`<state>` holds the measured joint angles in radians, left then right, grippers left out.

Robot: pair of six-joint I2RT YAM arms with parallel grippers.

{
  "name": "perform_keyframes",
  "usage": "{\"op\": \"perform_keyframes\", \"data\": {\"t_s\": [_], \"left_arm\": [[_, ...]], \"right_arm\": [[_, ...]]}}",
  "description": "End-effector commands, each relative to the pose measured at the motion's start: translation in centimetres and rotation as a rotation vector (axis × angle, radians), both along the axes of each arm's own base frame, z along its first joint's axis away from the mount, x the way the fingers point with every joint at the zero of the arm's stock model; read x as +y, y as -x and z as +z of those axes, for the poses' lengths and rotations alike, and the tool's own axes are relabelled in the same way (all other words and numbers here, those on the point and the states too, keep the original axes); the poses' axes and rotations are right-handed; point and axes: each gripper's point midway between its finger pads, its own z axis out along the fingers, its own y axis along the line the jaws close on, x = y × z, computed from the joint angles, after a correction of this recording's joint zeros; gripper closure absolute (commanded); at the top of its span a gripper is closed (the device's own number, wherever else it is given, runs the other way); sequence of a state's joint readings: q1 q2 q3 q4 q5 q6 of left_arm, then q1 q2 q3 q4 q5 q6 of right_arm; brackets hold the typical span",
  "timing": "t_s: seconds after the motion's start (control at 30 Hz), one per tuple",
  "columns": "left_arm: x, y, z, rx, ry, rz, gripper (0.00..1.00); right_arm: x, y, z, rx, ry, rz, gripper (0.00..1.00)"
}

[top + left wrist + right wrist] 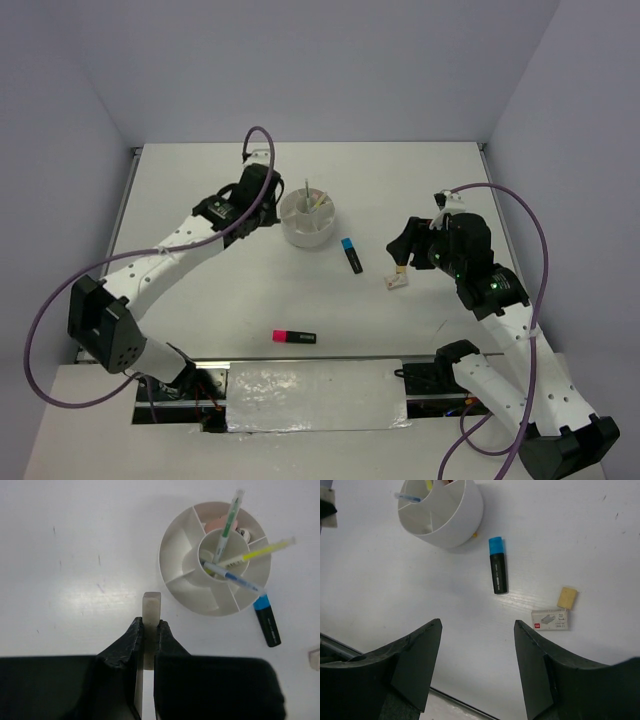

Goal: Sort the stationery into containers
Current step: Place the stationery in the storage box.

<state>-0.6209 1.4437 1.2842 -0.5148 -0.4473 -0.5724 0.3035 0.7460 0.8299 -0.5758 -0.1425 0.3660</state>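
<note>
Left gripper nearest lens, jaws pinching grey eraser just beside white cup; cup mid-desk, toward far edge. Judgement: carry eraser over rim, centre on bare outer compartment, keep off leaning pens, release low. Right gripper jaws spread wide, holding nothing, over blue highlighter, tan eraser and white eraser toward right edge. Pink highlighter by near edge.
</note>
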Motion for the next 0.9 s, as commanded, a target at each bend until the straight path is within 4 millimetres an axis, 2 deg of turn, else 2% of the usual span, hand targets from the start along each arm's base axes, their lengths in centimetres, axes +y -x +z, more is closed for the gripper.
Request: {"op": "perform_keyframes", "data": {"t_s": [0.0, 0.03, 0.1, 0.17, 0.2, 0.23, 0.3, 0.33, 0.67, 0.7, 0.87], "left_arm": [[-1.7, -3.0, 1.8, -0.035, 0.001, -0.145, 1.0], [-1.3, -4.1, 1.3, -0.03, -0.04, -0.165, 1.0], [-1.5, -5.6, 2.6, -0.075, -0.051, -0.186, 0.99], [-0.5, -7.2, 2.1, -0.054, -0.062, -0.172, 0.98], [0.1, -8.2, 3.0, -0.06, -0.03, -0.161, 0.97], [0.5, -8.8, 2.3, -0.042, -0.023, -0.154, 0.95], [0.1, -9.7, 2.5, -0.045, 0.021, -0.183, 0.91], [0.3, -10.2, 1.8, -0.03, 0.024, -0.186, 0.9], [-2.9, -11.3, -1.0, 0.026, 0.116, -0.311, 0.82], [-3.0, -11.4, -1.3, 0.032, 0.119, -0.311, 0.77], [-3.1, -11.7, -2.9, 0.06, 0.114, -0.304, 0.69]], "right_arm": [[0.6, -0.3, 1.6, -0.067, -0.022, 0.034, 0.33], [0.7, -0.2, 1.6, -0.069, -0.019, 0.04, 0.33], [0.6, 0.0, 1.6, -0.069, -0.014, 0.045, 0.33], [0.5, 0.0, 1.8, -0.077, -0.003, 0.048, 0.33], [0.4, 0.1, 1.7, -0.073, 0.007, 0.048, 0.33], [0.3, 0.1, 1.8, -0.078, 0.01, 0.045, 0.33], [0.2, 0.4, 1.9, -0.08, 0.018, 0.048, 0.33], [0.0, 0.4, 2.1, -0.084, 0.022, 0.045, 0.33], [0.0, 0.5, 2.2, -0.089, 0.028, 0.052, 0.33], [0.1, 0.5, 2.3, -0.093, 0.026, 0.055, 0.33], [0.3, 0.6, 2.5, -0.097, 0.018, 0.064, 0.33]]}}
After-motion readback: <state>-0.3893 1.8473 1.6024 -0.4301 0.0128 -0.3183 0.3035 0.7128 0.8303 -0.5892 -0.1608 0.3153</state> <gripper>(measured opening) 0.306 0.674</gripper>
